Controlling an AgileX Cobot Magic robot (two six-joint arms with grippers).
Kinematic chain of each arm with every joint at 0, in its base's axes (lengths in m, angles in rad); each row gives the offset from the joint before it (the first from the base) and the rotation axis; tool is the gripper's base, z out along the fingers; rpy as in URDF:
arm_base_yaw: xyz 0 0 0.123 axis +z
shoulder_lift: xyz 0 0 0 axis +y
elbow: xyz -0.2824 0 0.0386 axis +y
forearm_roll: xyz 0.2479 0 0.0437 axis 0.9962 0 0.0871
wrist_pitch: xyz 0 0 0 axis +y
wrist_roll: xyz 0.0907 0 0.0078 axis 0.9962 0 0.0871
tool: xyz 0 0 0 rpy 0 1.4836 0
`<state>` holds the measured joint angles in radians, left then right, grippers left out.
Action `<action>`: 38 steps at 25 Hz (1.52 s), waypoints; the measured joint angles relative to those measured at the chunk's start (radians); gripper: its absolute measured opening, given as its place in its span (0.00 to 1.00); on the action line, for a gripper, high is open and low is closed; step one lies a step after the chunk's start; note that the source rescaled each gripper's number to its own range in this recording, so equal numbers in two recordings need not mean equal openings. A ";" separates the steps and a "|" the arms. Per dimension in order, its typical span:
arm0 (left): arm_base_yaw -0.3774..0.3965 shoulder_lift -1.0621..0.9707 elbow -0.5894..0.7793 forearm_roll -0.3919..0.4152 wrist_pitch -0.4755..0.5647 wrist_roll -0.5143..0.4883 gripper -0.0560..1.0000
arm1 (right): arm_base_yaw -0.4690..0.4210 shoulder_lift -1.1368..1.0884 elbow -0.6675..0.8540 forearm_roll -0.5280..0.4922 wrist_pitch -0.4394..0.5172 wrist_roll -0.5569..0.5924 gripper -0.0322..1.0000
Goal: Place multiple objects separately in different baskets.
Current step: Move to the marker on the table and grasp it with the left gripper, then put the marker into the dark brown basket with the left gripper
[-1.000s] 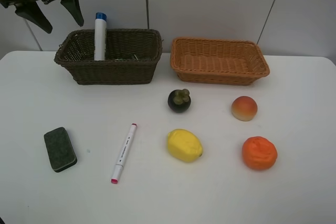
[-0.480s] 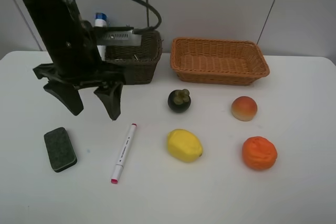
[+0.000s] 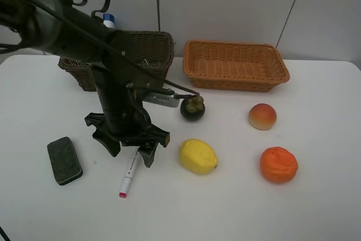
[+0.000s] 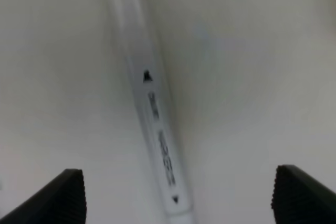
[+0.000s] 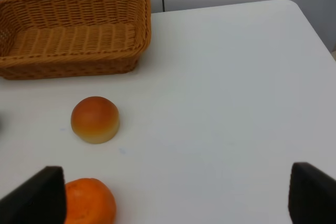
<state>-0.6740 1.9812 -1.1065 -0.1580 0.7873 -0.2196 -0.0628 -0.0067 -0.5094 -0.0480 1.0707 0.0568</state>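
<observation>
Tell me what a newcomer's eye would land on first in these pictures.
The black left arm dominates the left half of the table, its open left gripper straddling the white-pink marker. To its right sit four fruits, the mangosteen, lemon, peach and orange, in front of the light orange-tan basket.
</observation>
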 joint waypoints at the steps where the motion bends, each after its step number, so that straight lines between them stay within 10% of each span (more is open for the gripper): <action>1: 0.000 0.021 0.000 0.005 -0.024 0.003 0.86 | 0.000 0.000 0.000 0.000 0.000 0.000 0.83; 12: 0.000 0.093 -0.004 0.070 -0.096 0.005 0.77 | 0.000 0.000 0.000 0.000 0.000 0.000 0.83; 19: 0.000 0.094 -0.006 0.081 -0.089 0.008 0.05 | 0.000 0.000 0.000 0.000 0.000 0.000 0.83; 30: 0.015 -0.182 -0.053 0.073 -0.126 0.016 0.07 | 0.000 0.000 0.000 0.000 0.000 0.000 0.83; 38: 0.224 -0.287 -0.164 0.182 -0.534 0.019 0.07 | 0.000 0.000 0.000 0.000 0.000 0.000 0.83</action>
<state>-0.4504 1.6945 -1.2707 0.0244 0.2536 -0.2002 -0.0628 -0.0067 -0.5094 -0.0480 1.0707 0.0568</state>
